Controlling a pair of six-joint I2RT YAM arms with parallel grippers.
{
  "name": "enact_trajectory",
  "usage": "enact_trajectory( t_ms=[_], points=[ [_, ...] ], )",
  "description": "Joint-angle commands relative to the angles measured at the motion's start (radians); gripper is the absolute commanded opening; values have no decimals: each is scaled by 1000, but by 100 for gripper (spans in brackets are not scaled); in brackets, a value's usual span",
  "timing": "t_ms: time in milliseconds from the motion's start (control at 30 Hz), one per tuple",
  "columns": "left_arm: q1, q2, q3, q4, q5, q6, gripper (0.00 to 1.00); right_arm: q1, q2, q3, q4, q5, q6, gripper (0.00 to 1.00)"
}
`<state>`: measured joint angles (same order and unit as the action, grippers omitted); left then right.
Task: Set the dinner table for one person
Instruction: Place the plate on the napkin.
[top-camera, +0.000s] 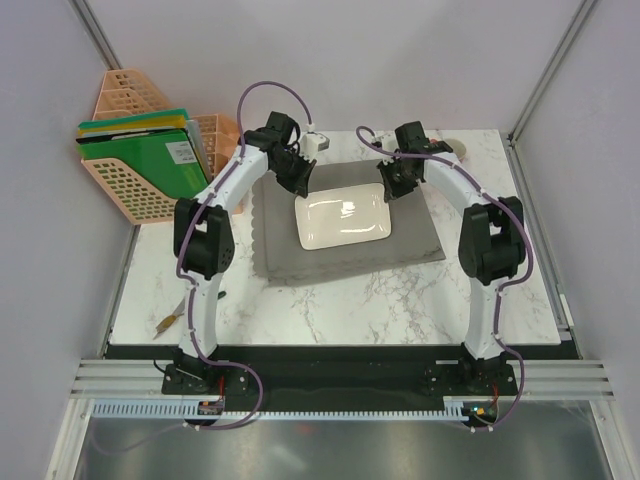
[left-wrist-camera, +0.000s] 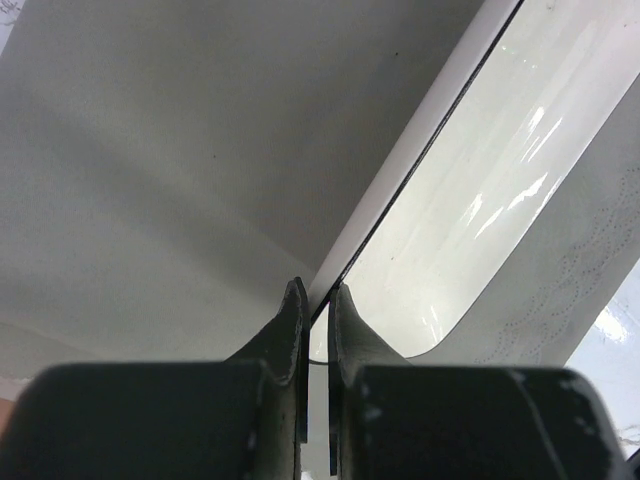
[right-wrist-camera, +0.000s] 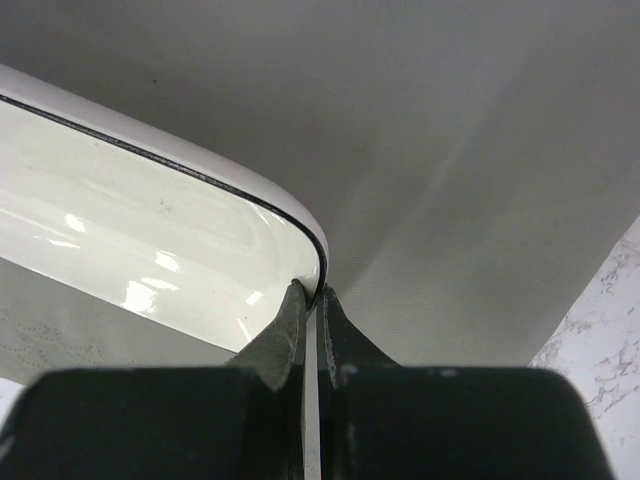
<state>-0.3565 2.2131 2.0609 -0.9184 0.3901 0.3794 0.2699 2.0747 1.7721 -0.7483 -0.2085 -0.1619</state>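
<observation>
A white rectangular plate (top-camera: 345, 221) lies over the grey scallop-edged placemat (top-camera: 330, 262) on the white marble dinner table (top-camera: 380, 300). My left gripper (top-camera: 299, 180) is shut on the plate's far left rim; the left wrist view shows the rim (left-wrist-camera: 420, 150) pinched between its fingers (left-wrist-camera: 290, 330). My right gripper (top-camera: 392, 188) is shut on the plate's far right corner; the right wrist view shows the plate (right-wrist-camera: 130, 250) with its corner between the fingers (right-wrist-camera: 295, 320).
Orange mesh file racks with green folders (top-camera: 150, 155) stand on the table's left back corner. A round object (top-camera: 452, 147) sits at the table's far edge. Cutlery (top-camera: 170, 318) lies at the left edge.
</observation>
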Motion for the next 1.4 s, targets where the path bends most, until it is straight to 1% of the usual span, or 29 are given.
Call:
enact_trajectory(
  t_ms=[0,233,733,1367],
  points=[
    [-2,3,73,147,0,-71,2,28,25,61,-39,-95,-8,0],
    [-2,31,87,147,1,-65,2,28,64,55,-29,-104,-8,0],
    [-1,68,87,145,-19,-57,2,29,150,104,-28,-103,-16,0],
    [-1,171,139,145,-39,-51,2,29,82,-16,0,-108,-24,0]
  ],
)
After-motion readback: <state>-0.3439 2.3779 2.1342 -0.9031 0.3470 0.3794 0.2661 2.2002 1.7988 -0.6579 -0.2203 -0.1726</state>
